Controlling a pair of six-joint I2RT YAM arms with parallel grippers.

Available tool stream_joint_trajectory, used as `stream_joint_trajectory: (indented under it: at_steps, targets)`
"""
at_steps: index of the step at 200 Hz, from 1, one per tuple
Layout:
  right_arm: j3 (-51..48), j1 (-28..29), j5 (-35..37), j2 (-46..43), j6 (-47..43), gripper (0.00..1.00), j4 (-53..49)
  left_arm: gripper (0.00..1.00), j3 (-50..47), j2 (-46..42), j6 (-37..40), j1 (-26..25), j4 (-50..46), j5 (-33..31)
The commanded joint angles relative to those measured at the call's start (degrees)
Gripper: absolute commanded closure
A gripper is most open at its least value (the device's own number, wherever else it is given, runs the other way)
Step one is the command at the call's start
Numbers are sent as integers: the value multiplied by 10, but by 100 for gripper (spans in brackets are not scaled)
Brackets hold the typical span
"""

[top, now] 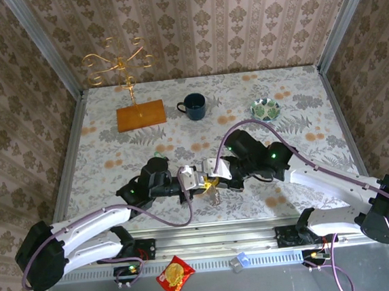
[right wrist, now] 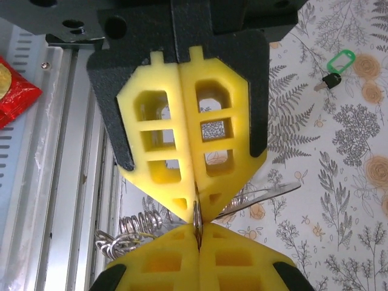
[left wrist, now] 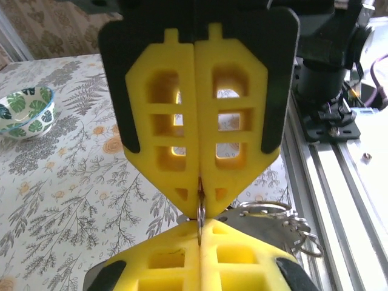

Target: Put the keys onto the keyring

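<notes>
Keyring [left wrist: 200, 213] | left tool [left wrist: 200, 234] clamped on it; right tool [right wrist: 197, 235] likewise | green-tagged key [right wrist: 338, 64] lying well apart

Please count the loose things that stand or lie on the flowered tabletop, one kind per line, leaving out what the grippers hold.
Dark blue mug: 1
Leaf-patterned bowl: 1
Gold wire stand on its wooden base: 1
Green-tagged key: 1
Total: 4

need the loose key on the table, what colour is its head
The key head is black; right wrist view.
</notes>
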Motion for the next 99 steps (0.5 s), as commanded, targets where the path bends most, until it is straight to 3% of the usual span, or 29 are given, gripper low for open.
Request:
stream_joint_trajectory:
  at_steps: [1, 43, 99]
  targets:
    - [-2, 5, -20, -22, 6, 91, 12, 100, 20, 2, 21, -1, -13, 4]
    - [-85, -46, -75, -87, 62, 69, 116, 100, -3, -9, 2, -1, 26, 5]
    - [-137, -52, -89, -104, 145, 67, 173, 100, -32, -12, -28, 0, 84, -1]
